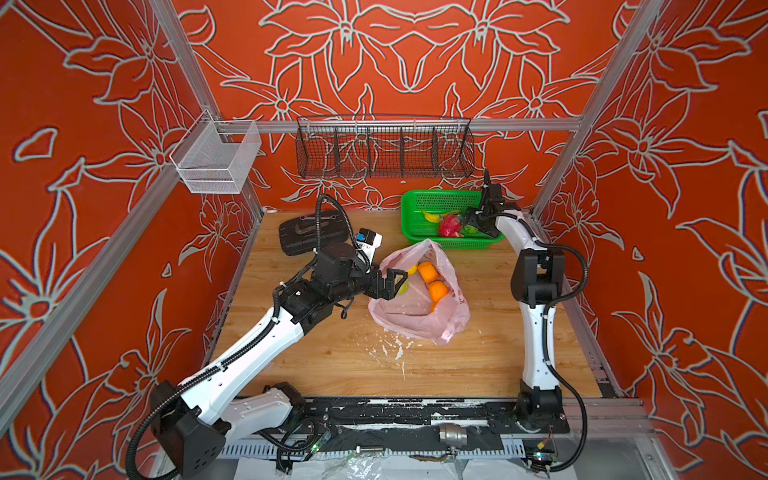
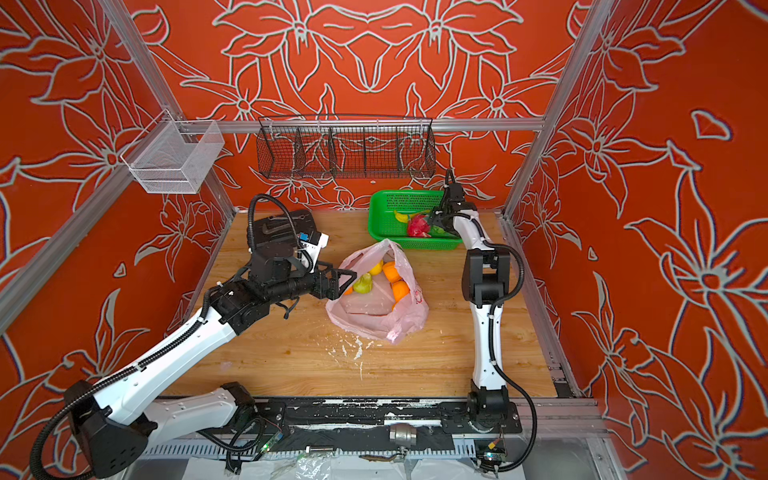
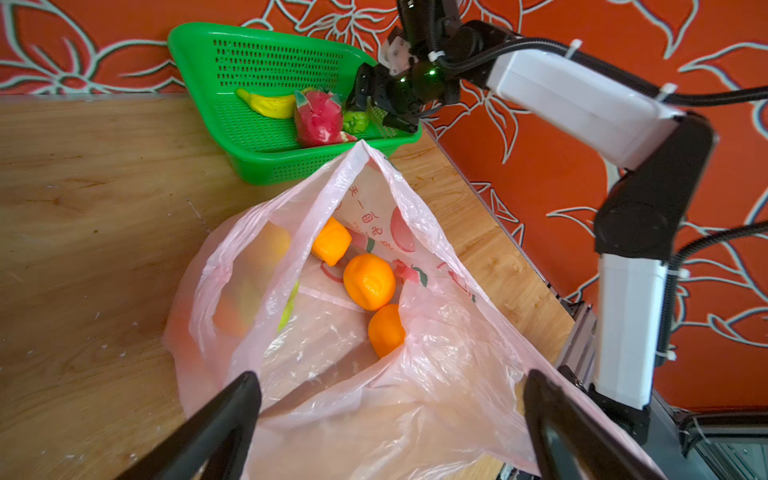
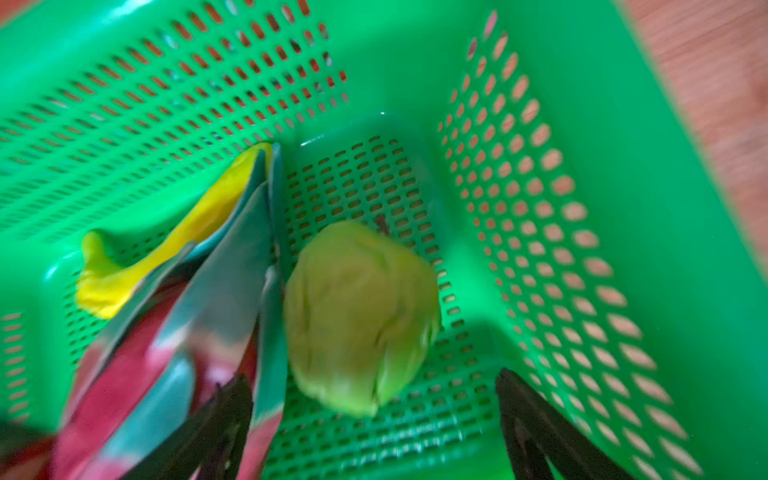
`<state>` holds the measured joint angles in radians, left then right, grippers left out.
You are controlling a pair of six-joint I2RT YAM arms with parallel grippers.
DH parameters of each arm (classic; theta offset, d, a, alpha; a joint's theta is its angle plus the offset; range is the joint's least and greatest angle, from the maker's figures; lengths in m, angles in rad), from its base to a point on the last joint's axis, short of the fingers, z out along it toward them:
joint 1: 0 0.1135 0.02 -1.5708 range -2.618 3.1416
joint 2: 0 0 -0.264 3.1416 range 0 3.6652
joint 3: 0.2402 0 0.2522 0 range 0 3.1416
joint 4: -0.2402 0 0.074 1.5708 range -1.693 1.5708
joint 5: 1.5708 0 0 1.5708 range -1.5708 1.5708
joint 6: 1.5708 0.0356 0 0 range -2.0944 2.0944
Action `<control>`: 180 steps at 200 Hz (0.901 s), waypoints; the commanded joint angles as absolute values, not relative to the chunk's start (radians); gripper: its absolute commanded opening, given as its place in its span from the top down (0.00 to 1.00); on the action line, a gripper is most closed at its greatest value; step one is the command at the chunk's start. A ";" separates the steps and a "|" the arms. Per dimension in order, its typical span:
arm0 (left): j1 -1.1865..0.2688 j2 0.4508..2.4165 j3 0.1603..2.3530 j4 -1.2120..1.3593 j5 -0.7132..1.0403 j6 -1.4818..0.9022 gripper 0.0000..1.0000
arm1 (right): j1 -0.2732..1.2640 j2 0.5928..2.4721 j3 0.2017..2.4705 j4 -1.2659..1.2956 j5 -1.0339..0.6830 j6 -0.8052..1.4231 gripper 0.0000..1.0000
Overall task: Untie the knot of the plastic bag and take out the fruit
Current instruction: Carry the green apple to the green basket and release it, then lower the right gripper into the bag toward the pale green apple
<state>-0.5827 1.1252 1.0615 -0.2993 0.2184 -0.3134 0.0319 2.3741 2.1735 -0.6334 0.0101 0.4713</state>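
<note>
Three oranges [image 3: 369, 281] lie bare inside the bag [image 3: 436, 374], which sits slumped near the middle of the table [image 1: 332, 353]. Its mouth gapes and no knot shows, so I judge the untying done and the emptying under way. More fruit, a yellow one [image 2: 376, 268] and a green pear [image 2: 363, 284], sits under the film on the left arm's side of the bag.

In both top views the oranges form a short row across the left gripper's line of reach, on the far side of the mouth from it. The left gripper [image 3: 390, 378] hangs at the bag's near edge, jaws spread wide and holding nothing. It points into the opening, so the oranges lie just ahead of it.

The right gripper [image 1: 473, 222] is well apart, down in the basket [image 1: 436, 199]. Its jaws are spread too, with a green fruit [image 4: 361, 320] loose on the basket floor just before them, beside the dragon fruit [image 3: 318, 118] and banana [image 3: 266, 104].

The left arm is plainly nearer the oranges. A straight reach forward and down should serve, though loose film may catch a finger.
</note>
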 commanded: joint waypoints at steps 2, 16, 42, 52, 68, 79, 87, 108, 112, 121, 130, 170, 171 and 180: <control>-0.587 1.146 1.086 -0.375 0.122 -0.310 0.03 | 0.029 2.186 2.080 -0.563 -0.026 0.474 0.06; -0.586 1.168 1.097 -0.415 0.068 -0.304 0.02 | 0.032 2.086 1.989 -0.517 -0.058 0.486 0.07; -0.567 1.220 1.131 -0.489 0.024 -0.313 0.00 | 0.050 1.891 1.826 -0.436 -0.124 0.504 0.07; -0.559 1.238 1.140 -0.504 0.031 -0.314 0.01 | 0.062 1.816 1.770 -0.417 -0.151 0.509 0.08; -0.550 1.258 1.138 -0.506 0.028 -0.320 0.03 | 0.096 1.700 1.686 -0.383 -0.201 0.503 0.09; -0.544 1.270 1.135 -0.505 0.023 -0.324 0.04 | 0.130 1.627 1.640 -0.375 -0.209 0.483 0.10; -0.539 1.279 1.135 -0.503 0.024 -0.324 0.04 | 0.164 1.578 1.608 -0.379 -0.184 0.455 0.10; -0.531 1.314 1.147 -0.506 0.052 -0.311 0.05 | 0.273 1.476 1.549 -0.409 -0.031 0.356 0.10; -0.531 1.322 1.150 -0.506 0.056 -0.309 0.05 | 0.290 1.460 1.541 -0.414 -0.023 0.346 0.10; -0.528 1.339 1.155 -0.506 0.061 -0.308 0.05 | 0.323 1.430 1.523 -0.422 -0.027 0.344 0.10; -0.528 1.358 1.161 -0.505 0.064 -0.306 0.05 | 0.352 1.401 1.494 -0.412 -0.051 0.355 0.11; -0.514 1.453 1.170 -0.478 0.077 -0.289 0.09 | 0.480 1.286 1.306 -0.276 -0.137 0.471 0.15; -0.515 1.456 1.170 -0.478 0.077 -0.290 0.09 | 0.483 1.285 1.303 -0.274 -0.141 0.473 0.16; -0.513 1.470 1.170 -0.470 0.074 -0.291 0.10 | 0.511 1.279 1.282 -0.266 -0.155 0.485 0.18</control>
